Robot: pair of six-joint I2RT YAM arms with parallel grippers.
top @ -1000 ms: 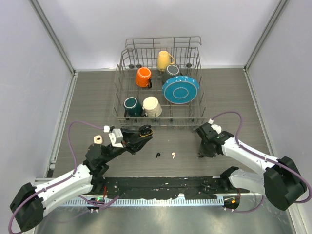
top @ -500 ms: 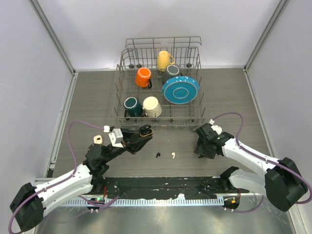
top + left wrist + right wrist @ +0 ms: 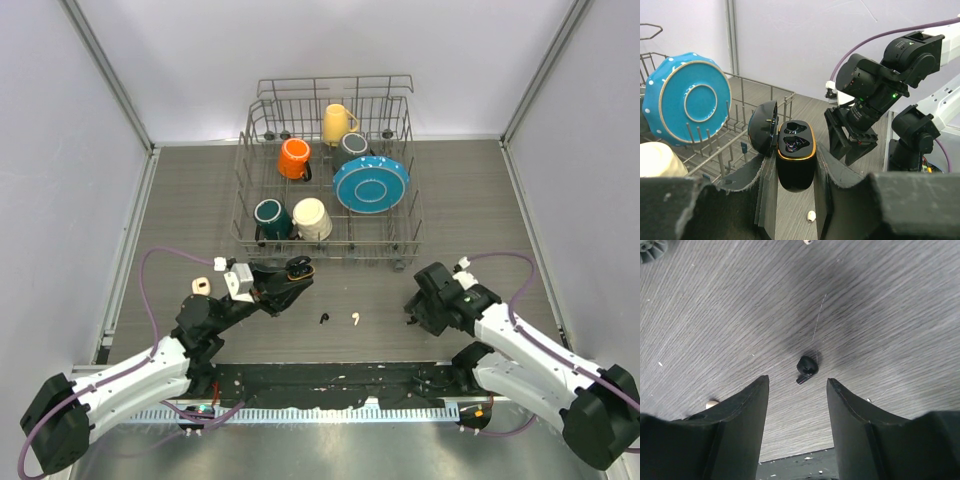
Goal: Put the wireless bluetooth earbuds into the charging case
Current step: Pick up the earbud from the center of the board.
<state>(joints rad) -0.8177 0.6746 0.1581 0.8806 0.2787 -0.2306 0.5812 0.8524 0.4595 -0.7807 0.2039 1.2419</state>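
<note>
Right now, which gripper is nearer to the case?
Left. The left gripper is shut on the case; the right gripper hangs apart from it, open over a black earbud.

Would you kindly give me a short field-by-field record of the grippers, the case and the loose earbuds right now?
left gripper: shut on the black oval charging case with an orange rim, lid open
right gripper: open, over a small black stemmed earbud lying on the grey wood-grain table
between the arms: second black earbud and white earbud, both loose on the table
</note>
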